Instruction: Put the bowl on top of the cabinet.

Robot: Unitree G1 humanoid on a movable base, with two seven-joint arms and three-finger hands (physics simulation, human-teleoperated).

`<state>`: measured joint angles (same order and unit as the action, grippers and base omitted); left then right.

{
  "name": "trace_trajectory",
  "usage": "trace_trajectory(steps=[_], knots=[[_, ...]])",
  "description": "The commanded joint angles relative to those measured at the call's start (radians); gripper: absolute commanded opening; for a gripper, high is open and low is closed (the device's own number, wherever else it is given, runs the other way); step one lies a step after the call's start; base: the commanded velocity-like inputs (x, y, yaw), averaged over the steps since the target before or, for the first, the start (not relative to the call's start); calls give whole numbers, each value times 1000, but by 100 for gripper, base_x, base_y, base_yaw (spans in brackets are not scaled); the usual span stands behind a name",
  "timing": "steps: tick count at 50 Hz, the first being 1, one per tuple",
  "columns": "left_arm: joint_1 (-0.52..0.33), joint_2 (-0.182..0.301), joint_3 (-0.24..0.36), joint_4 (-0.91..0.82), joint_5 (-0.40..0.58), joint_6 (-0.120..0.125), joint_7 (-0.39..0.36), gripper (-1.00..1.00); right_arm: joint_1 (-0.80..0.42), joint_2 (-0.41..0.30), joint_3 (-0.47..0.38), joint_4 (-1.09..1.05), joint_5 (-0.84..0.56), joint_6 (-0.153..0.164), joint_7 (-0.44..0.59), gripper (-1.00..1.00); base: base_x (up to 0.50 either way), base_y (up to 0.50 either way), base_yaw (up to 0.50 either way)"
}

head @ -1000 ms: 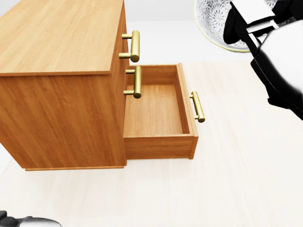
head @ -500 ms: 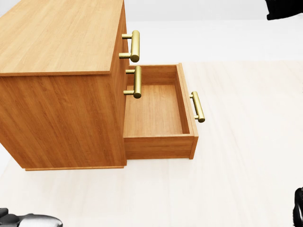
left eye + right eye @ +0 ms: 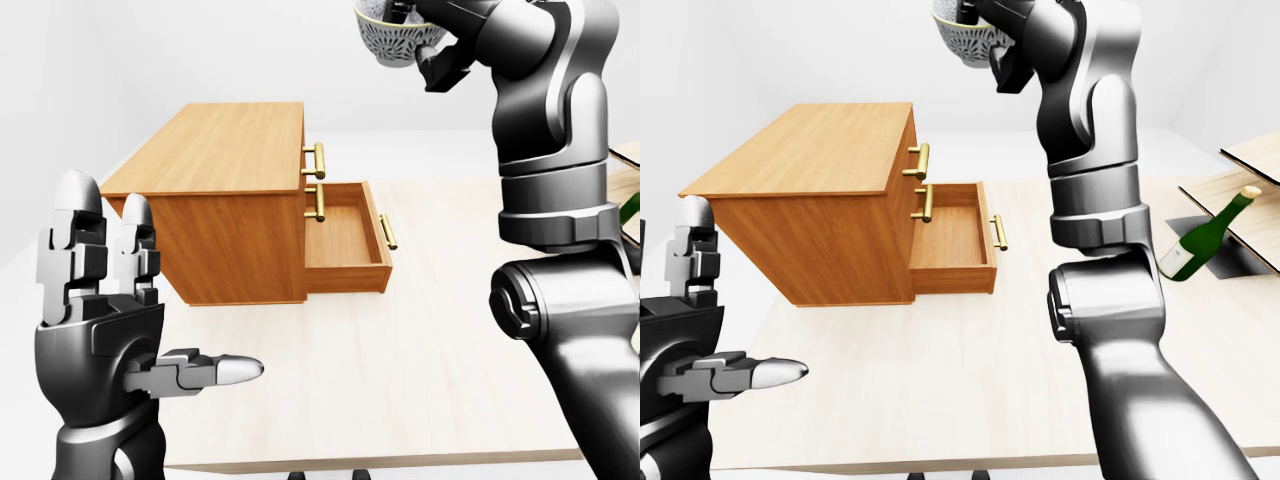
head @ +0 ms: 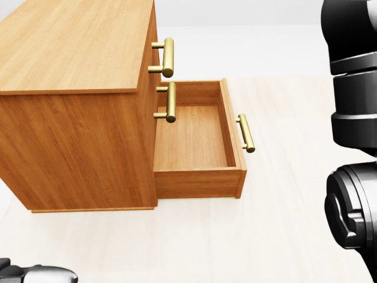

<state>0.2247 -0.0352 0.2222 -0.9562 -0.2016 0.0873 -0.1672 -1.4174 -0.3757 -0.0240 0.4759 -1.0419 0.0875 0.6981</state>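
my right hand (image 3: 425,30) grips the bowl (image 3: 392,38) high in the air, up and right of the cabinet (image 3: 225,150) near the tabletop's far left edge, left hand (image 3: 100,330) spread empty, so lift done, placing on the cabinet top left

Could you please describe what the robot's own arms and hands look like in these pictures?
Both arms are glossy dark grey metal built of rounded, cylindrical segments with round joint housings. The left robot hand has blocky, segmented grey fingers with paler silver tips and a thumb ending in a light silver cap. The right robot hand looks darker, almost black. No cables, sleeves or markings show.
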Motion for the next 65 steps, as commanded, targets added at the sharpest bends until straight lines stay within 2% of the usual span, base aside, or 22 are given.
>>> trace_trajectory(steps=[1, 7, 25, 28, 32, 48, 65], knots=[[1, 0, -6, 4, 4, 0, 2, 100, -164, 76, 18, 258, -37, 0, 0, -100, 0, 0, 0], [0, 1, -5, 4, 4, 0, 3, 100, -215, 105, 27, 344, 4, 0, 0, -100, 0, 0, 0], [-5, 4, -2, 13, 0, 0, 3, 100, -251, 224, 74, 368, 22, 0, 0, -100, 0, 0, 0], [-9, 4, 2, 11, -4, 0, 4, 100, -235, 250, 99, 326, -12, 0, 0, -100, 0, 0, 0], [-9, 4, 4, 10, -5, 0, 5, 100, -226, 269, 86, 264, -21, 0, 0, -100, 0, 0, 0], [2, 3, -13, 10, 7, 0, 5, 100, -190, 268, 75, 86, 54, 0, 0, -100, 0, 0, 0], [2, 2, -9, 7, 6, 0, 4, 100, -149, 263, 69, 10, 78, 0, 0, -100, 0, 0, 0]])
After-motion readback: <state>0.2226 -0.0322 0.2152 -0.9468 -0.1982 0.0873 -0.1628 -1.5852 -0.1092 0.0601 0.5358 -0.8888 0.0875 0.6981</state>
